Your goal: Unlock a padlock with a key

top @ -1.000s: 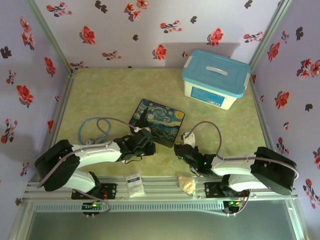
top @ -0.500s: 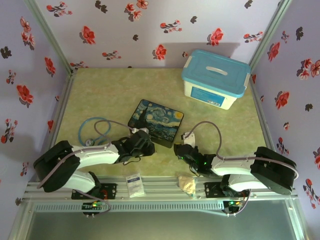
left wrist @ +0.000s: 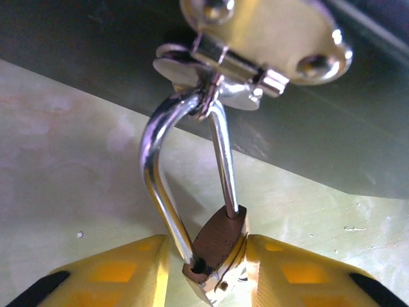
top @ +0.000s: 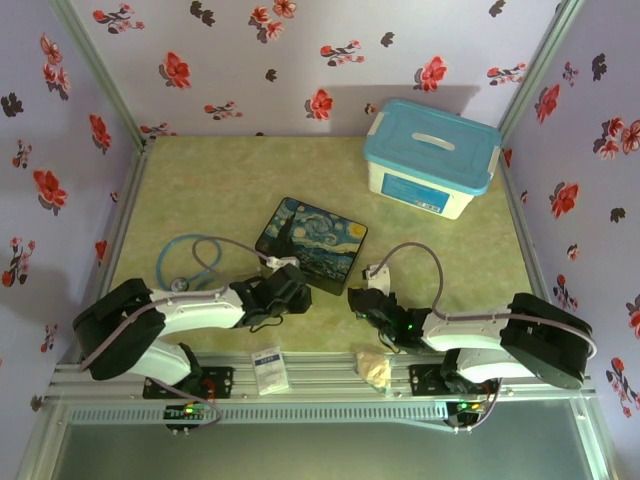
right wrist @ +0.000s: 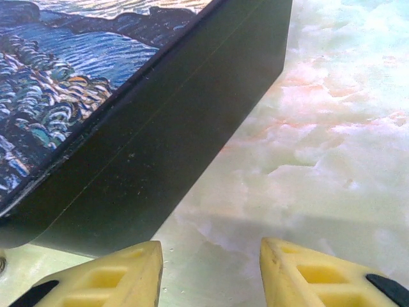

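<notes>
Top external: green marbled tabletop (top: 200,190), floral lilac walls (top: 250,60); padlock (left wrist: 217,246) at tin (top: 320,240).

High rear overview, low close wrist views, sharing tin (top: 312,243)

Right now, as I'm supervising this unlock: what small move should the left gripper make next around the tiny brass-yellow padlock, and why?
Probably close the left gripper gently on the tiny brass-yellow padlock to steady it: its body sits between the yellow fingers, its silver shackle hooked through the gold metal hasp, with no clear pinch. The right gripper stands open, empty.
</notes>
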{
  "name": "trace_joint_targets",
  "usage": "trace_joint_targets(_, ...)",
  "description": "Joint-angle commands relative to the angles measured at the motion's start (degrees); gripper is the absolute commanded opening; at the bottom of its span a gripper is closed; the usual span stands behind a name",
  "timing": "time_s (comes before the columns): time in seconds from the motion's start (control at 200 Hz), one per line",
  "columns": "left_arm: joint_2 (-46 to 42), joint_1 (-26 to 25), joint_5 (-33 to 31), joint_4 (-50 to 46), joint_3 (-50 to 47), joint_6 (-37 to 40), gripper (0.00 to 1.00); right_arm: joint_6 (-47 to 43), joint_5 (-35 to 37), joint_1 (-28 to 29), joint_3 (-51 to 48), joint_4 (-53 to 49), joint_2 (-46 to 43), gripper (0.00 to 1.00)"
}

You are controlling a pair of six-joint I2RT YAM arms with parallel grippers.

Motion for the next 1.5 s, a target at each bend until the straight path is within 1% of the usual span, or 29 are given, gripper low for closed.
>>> trace_joint_targets(0.0, -1.5, -0.4, -2.6, 0.6, -1.9, -0.9, 0.36, 1.4, 1.4, -0.3, 0.2, -0.4, 0.9, 0.44)
trace_joint_targets(0.1, -0.5, -0.4, -3.5, -0.3, -1.7, -0.9, 0.36, 1.4, 1.6, -0.3, 0.4, -0.4, 1.2, 0.44)
trace_joint_targets(0.215, 2.6, -1.3, -2.6, 2.3, -2.2, -2.6, 0.34, 1.5, 1.2, -0.2, 0.8, -0.4, 2.0, 0.44)
trace_joint_targets(0.325, 3.8, -2.4, -3.0, 2.9, -2.2, -3.7, 0.28, 1.7, 0.9, -0.3, 1.0, -0.4, 2.6, 0.44)
trace_joint_targets(0.36, 4.1, -2.7, -3.0, 2.8, -1.9, -3.5, 0.23, 1.8, 1.0, -0.3, 0.9, -0.3, 2.8, 0.44)
trace_joint_targets(0.41, 4.4, -2.8, -3.1, 1.4, -1.3, -3.2, 0.18, 1.9, 0.9, -0.3, 1.0, 0.1, 3.1, 0.44)
trace_joint_targets(0.505, 3.8, -2.8, -4.0, -1.2, -0.1, -2.3, 0.17, 1.9, 0.5, -0.3, 1.4, 0.4, 3.8, 0.43)
trace_joint_targets(0.555, 3.5, -2.8, -5.1, -4.2, 1.0, -1.3, 0.17, 1.9, 0.3, -0.3, 1.6, 0.4, 4.0, 0.43)
trace_joint_targets(0.62, 3.7, -2.9, -6.7, -9.7, 3.1, 0.1, 0.12, 2.0, 0.3, -0.3, 1.6, 0.6, 4.3, 0.43)
trace_joint_targets(0.68, 4.1, -2.9, -8.3, -13.3, 4.1, 1.1, 0.12, 2.1, 0.3, -0.3, 1.6, 0.9, 4.4, 0.43)
trace_joint_targets(0.755, 4.6, -2.9, -9.2, -15.4, 4.5, 1.4, 0.13, 2.0, 0.3, -0.2, 1.7, 1.0, 4.9, 0.43)
trace_joint_targets(0.905, 5.3, -3.2, -10.8, -17.9, 5.1, 2.0, 0.14, 2.3, 0.1, -0.3, 1.9, 1.1, 5.7, 0.43)
trace_joint_targets(1.025, 6.1, -3.7, -11.5, -18.1, 5.9, 2.3, 0.14, 2.2, 0.0, -0.3, 2.1, 1.3, 6.4, 0.43)
trace_joint_targets(1.245, 8.0, -4.9, -14.2, -21.1, 8.0, 2.2, 0.20, 2.1, -0.5, -0.3, 2.9, 1.4, 7.5, 0.43)
trace_joint_targets(1.365, 8.6, -6.5, -17.5, -25.6, 10.3, 2.1, 0.20, 2.2, -0.6, -0.3, 3.1, 1.6, 8.2, 0.43)
trace_joint_targets(1.495, 8.7, -7.7, -18.4, -27.1, 11.6, 2.1, 0.20, 2.3, -0.9, -0.2, 3.4, 2.1, 9.4, 0.43)
